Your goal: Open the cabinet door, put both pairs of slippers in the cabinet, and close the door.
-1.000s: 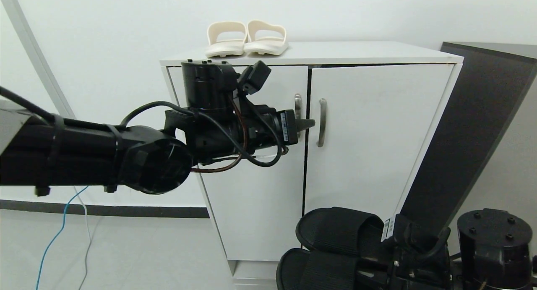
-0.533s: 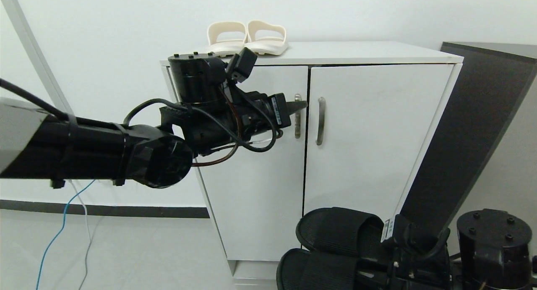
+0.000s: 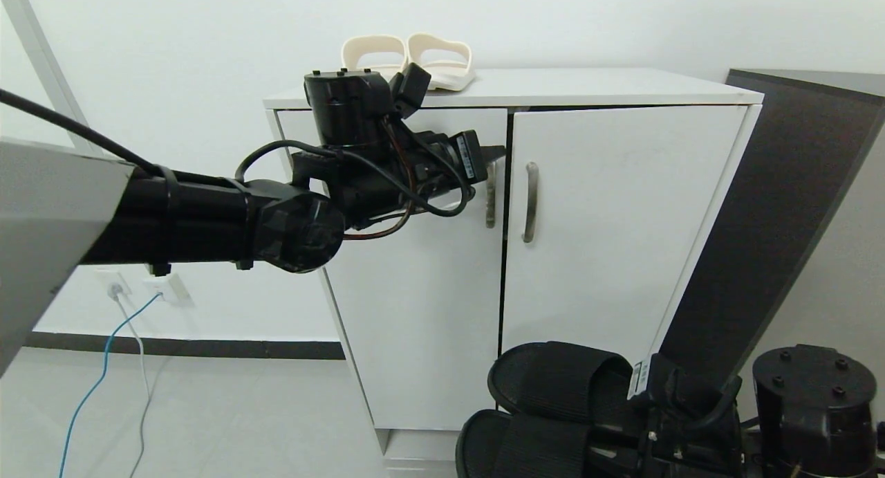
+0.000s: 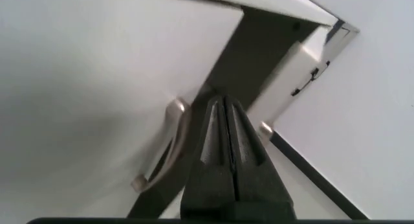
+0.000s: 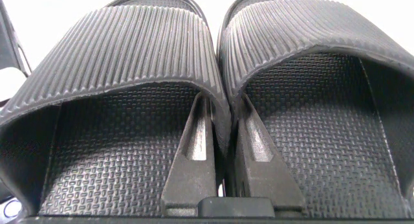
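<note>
At upper centre the left tool (image 3: pixel 496 153), fingers pressed together, is set beside the top of the left door handle (image 3: pixel 490 201) of the cabinet, its right door slightly ajar, probably to swing that door open. Cream slippers (image 3: pixel 437 64) are left on the cabinet top. At lower right both black slippers (image 3: pixel 553 388) are pinched by their adjoining walls in the right tool (image 5: pixel 223 162), ready for stowing. The wrist label (image 3: pixel 472 161) cannot be read.

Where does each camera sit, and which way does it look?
Head view: on the head, facing forward and down at the cabinet with cream slippers on top; left arm and right arm show.
Left wrist view: on the left wrist, along shut jaws toward a door handle.
Right wrist view: on the right wrist, along jaws clamping black slippers.
Shared: head and right wrist views both show those slippers.
</note>
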